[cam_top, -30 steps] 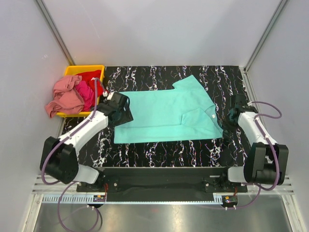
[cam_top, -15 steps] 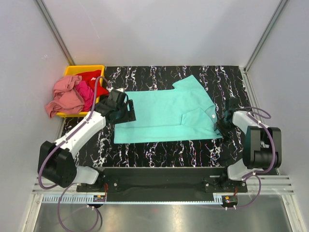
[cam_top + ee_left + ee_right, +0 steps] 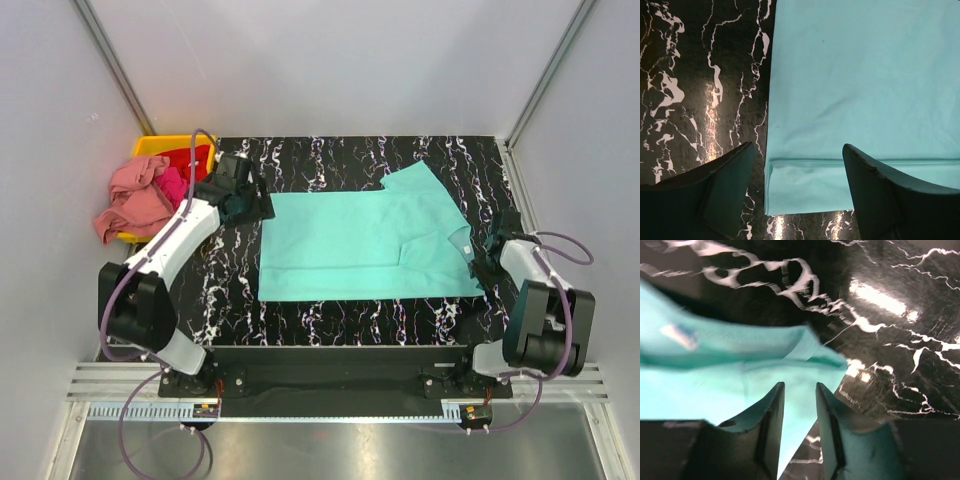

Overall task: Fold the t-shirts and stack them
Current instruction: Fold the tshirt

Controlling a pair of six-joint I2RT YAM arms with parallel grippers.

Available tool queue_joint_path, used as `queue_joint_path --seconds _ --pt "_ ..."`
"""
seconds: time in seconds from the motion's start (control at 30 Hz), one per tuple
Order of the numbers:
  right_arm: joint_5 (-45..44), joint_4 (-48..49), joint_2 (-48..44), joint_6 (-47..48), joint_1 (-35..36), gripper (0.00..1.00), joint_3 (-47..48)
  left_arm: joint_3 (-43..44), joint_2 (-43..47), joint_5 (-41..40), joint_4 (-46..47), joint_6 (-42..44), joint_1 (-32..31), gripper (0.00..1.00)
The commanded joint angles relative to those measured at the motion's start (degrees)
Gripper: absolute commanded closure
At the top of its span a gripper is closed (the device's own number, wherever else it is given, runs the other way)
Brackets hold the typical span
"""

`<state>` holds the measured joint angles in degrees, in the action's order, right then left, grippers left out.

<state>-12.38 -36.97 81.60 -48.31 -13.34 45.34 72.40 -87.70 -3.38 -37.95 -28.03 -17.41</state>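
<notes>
Broadly, surface: black with white veining and glossy, so I judge that cloth will slide over it easily when pulled.
Turquoise t-shirt: spread flat on the right-hand half of the surface, hem towards the left arm and collar towards the right arm. One sleeve points to the far side.
Handling: light, limp cloth with no stiffness. A pinch will probably lift only the spot it holds while the rest sags or drags. Nothing fragile here; the main risk is bunching or a crooked fold.
Where to grip: at edges and corners, where the layers double up. The stitched hem and the collar seam look like the firmest holds, and a hold at both ends should keep the fold square.
Yellow bin: at the far left corner, well apart from the spread shirt.
Waiting heap: salmon pink t-shirt spills over the bin's rim, with the magenta t-shirt and red t-shirt crumpled inside.
Left pincer: jaws wide apart and empty, above the hem's far corner.
Right pincer: jaws nearly together and empty, just above the turquoise cloth at the collar end.
Neck tag: blurred, just beside that pincer.
</notes>
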Motion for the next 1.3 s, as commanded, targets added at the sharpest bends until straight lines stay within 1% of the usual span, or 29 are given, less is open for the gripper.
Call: queue_joint_path --seconds 0.0,0.03,0.07,0.1,0.13,0.17,0.2,0.23,0.27,0.3,0.33,0.37,0.4,0.43,0.47,0.53,0.57,0.6,0.67,0.7,0.73,0.83,0.87,0.9,0.93,0.97,1.0,1.1,1.27 --pt "2.78 -0.30 -7.50 3.39 0.07 0.60 0.71 6.60 -3.26 1.79 0.34 3.15 2.11 0.23" --pt "5.50 1.36 -8.90 6.97 0.07 0.58 1.06 7.57 -4.83 3.01 0.95 3.85 2.64 0.23" --pt "13.44 6.77 -11.27 9.79 0.07 0.57 1.06 9.41 -5.72 5.37 1.74 4.12 3.08 0.23" --pt "17.96 9.96 -11.99 12.78 0.07 0.56 1.33 10.38 -6.51 7.31 2.53 4.56 3.95 0.23" --pt "21.31 12.34 -12.17 15.85 0.07 0.51 3.24 11.61 -8.61 10.46 3.58 5.61 4.31 0.23" --pt "22.56 13.75 -11.04 16.58 0.07 0.47 4.83 14.93 -9.93 10.84 3.50 6.14 4.49 0.23" --pt "24.49 15.16 -9.55 19.81 0.07 0.45 8.58 16.96 -12.99 10.67 2.81 6.67 4.58 0.23" --pt "27.82 15.78 -7.44 21.67 0.07 0.40 11.23 19.07 -14.67 9.71 0.71 7.54 4.75 0.23" --pt "29.24 15.27 -2.03 23.34 0.07 0.40 14.39 22.23 -16.26 9.27 -0.01 7.99 5.10 0.23" --pt "31.43 15.09 0.72 26.92 0.07 0.39 19.99 23.39 -18.97 8.74 -0.54 8.25 5.37 0.23" --pt "36.50 15.70 3.62 28.26 0.07 0.24 22.75 24.27 -20.22 8.30 -0.72 8.43 5.63 0.23" --pt "37.51 15.27 9.48 28.71 0.07 0.23 25.30 25.50 -21.45 8.39 -0.80 8.43 5.98 0.23" --pt "39.26 15.61 12.06 29.76 0.07 0.23 29.24 26.12 -23.63 8.39 -0.89 8.34 6.68 0.24" --pt "43.28 17.27 14.52 30.29 0.07 0.26 30.93 26.99 -24.61 8.73 -0.55 8.43 6.95 0.25" --pt "44.19 18.33 18.55 30.47 0.16 0.32 32.25 27.44 -25.58 8.83 -0.45 8.43 7.12 0.25" --pt "44.81 19.48 22.44 30.38 0.25 0.37 37.26 28.58 -28.13 8.91 -0.37 8.78 7.48 0.26" --pt "45.51 19.92 26.46 30.91 0.25 0.39 39.19 29.63 -28.92 8.74 -0.45 9.13 7.48 0.26" --pt "46.73 20.27 28.59 31.78 0.25 0.39 43.12 30.25 -30.23 8.56 -0.37 9.40 7.48 0.27" --pt "51.91 22.64 35.53 31.97 0.25 0.41 47.36 31.48 -31.56 7.86 0.25 9.22 7.48 0.27" --pt "53.50 22.82 38.08 31.79 0.33 0.42 52.25 31.83 -32.78 7.86 1.03 8.87 7.48 0.27" --pt "54.99 22.99 42.54 31.62 0.34 0.41 54.65 32.62 -33.58 7.86 1.21 8.78 7.48 0.27" --pt "55.18 22.38 49.33 30.21 0.60 0.38 64.67 34.81 -36.66 7.60 2.00 7.91 7.57 0.28" --pt "56.05 21.86 54.31 29.69 0.60 0.37 67.48 35.43 -37.45 7.33 1.92 7.73 7.57 0.28" --pt "56.85 20.81 56.80 29.16 0.60 0.37 73.77 36.14 -38.93 7.07 1.92 7.38 7.57 0.28" --pt "57.20 18.62 61.70 28.81 0.86 0.37 76.97 37.19 -39.56 7.24 1.92 7.20 7.65 0.28" --pt "56.95 17.47 63.92 28.63 1.04 0.37 80.13 37.55 -40.26 7.33 1.92 7.11 7.74 0.28" --pt "57.03 16.42 65.95 28.54 1.21 0.38 85.82 37.90 -41.22 7.51 2.01 6.85 7.74 0.28" --pt "56.77 14.74 72.54 27.14 1.83 0.41 94.46 39.13 -42.64 8.12 2.18 6.85 7.92 0.29" --pt "52.73 14.91 77.21 26.87 3.50 0.39 99.85 39.57 -43.87 8.82 2.71 6.85 8.18 0.28"
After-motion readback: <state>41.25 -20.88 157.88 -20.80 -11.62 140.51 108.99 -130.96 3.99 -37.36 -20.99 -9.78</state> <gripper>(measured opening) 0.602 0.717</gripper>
